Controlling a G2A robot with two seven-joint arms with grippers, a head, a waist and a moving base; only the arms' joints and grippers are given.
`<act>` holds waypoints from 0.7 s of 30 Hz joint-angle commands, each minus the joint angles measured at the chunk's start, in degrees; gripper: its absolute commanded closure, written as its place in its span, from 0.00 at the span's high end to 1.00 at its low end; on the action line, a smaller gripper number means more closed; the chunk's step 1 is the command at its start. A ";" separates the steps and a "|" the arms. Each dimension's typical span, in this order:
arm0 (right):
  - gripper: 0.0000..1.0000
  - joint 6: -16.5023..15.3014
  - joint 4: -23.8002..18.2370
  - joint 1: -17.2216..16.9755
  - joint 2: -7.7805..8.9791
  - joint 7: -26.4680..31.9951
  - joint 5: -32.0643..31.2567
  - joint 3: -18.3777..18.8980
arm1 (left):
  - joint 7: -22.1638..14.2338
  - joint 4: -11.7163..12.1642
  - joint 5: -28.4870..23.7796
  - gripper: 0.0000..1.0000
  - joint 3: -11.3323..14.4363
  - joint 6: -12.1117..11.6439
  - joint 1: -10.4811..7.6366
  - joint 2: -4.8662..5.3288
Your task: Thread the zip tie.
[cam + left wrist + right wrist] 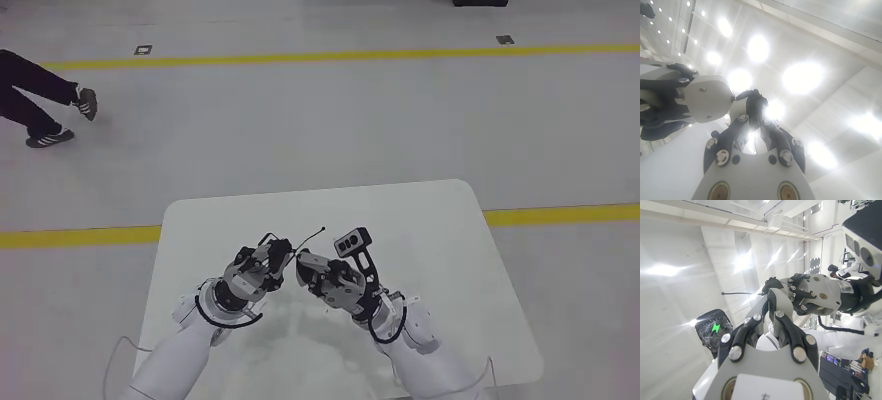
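A thin black zip tie (311, 237) sticks up and away from where my two grippers meet above the white table. In the right wrist view its strap (742, 293) runs from a small end block to the fingertips. My left gripper is shut, with the strap coming out at its tips. My right gripper presses in against it from the other side. In the left wrist view the left gripper (755, 99) is shut on the tie, and a thin strand (755, 144) hangs between its fingers. The right gripper (733, 98) touches its tips. From above, the left gripper (273, 263) and right gripper (304, 267) are tip to tip.
The white table (440, 230) has bare surface all round the grippers, with rounded far corners. Beyond it is grey floor with yellow lines (330, 56).
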 commanded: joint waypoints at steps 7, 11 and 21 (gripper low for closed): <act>0.00 -0.43 0.16 -0.67 0.18 0.41 -1.07 0.31 | 0.09 -0.75 0.11 0.00 -0.42 -0.09 0.05 -0.05; 0.00 -0.62 0.23 -1.03 0.27 0.68 -1.37 0.39 | 0.10 -0.96 0.21 0.00 -0.63 -0.23 0.09 -0.08; 0.00 -0.95 0.78 -1.70 0.51 1.08 -2.26 0.75 | 0.18 -1.84 0.97 0.00 -1.67 -0.21 0.12 0.00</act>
